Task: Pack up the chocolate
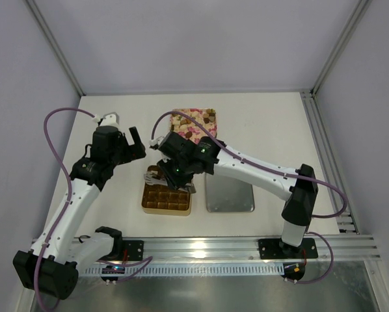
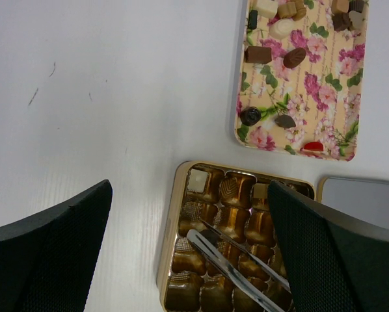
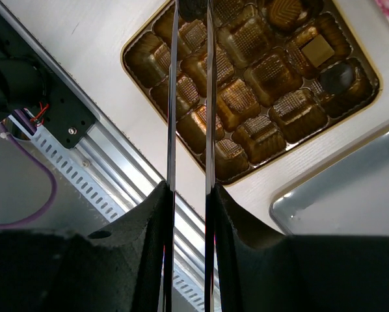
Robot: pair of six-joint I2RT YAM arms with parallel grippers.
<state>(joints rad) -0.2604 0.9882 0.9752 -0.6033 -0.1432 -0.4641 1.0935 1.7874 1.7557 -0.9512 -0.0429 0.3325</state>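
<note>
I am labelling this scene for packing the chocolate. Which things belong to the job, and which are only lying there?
For the job: chocolates, gold box, flowered tray, tweezers, right gripper.
Only lying there: silver tray beside the box, metal rail.

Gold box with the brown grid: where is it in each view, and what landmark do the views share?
Top external: gold box lower centre, partly under the right arm.
Left wrist: the box bottom centre, cut off by the lower edge.
Right wrist: the box in the upper half, behind the tweezers.
Shared landmark: silver tray beside the box, in all three.
</note>
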